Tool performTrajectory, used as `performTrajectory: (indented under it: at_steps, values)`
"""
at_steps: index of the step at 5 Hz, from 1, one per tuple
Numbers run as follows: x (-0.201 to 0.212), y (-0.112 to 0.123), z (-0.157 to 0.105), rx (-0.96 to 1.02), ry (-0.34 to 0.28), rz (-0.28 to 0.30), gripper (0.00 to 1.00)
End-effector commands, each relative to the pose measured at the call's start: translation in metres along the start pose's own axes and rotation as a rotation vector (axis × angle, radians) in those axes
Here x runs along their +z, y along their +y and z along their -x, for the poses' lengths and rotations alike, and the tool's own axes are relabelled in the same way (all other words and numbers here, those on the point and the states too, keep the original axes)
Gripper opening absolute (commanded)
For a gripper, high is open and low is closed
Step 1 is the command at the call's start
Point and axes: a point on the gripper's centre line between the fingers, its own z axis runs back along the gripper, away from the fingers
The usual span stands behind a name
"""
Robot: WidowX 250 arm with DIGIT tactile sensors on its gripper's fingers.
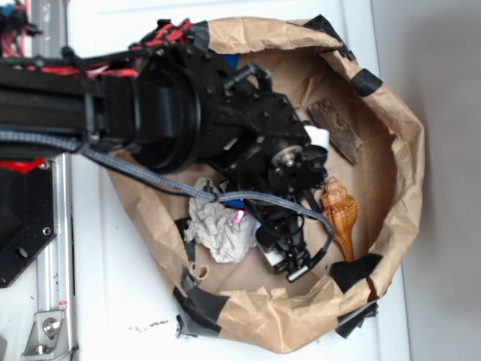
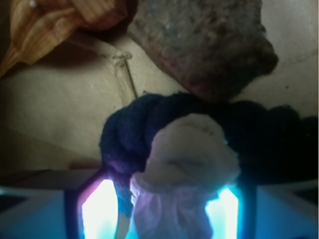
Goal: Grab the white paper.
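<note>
Wrist view shows the tool [image 2: 167, 209] with a pale wad between its glowing fingers; a firm grip cannot be confirmed. White paper [image 1: 219, 227] lies beside it on kraft paper [image 1: 391, 150], with dark cloth [image 2: 129, 134] liable to snag.

The black arm [image 1: 150, 105] reaches in from the left and bends down at the wrist, a grey braided cable draped along it. The gripper [image 1: 289, 259] points downward; the wrist view shows its jaws open around something pale.
</note>
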Motion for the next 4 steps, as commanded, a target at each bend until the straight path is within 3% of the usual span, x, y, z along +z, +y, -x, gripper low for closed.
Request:
performTrajectory:
  at_steps: [1, 3, 4]
  values:
    - [0.100, -0.018, 0.009, -0.380, -0.124, -0.059, 0.00]
    - [0.206, -0.020, 0.029, -0.469, -0.257, -0.204, 0.00]
    - [0.224, -0.025, 0.045, -0.572, -0.326, -0.249, 0.00]
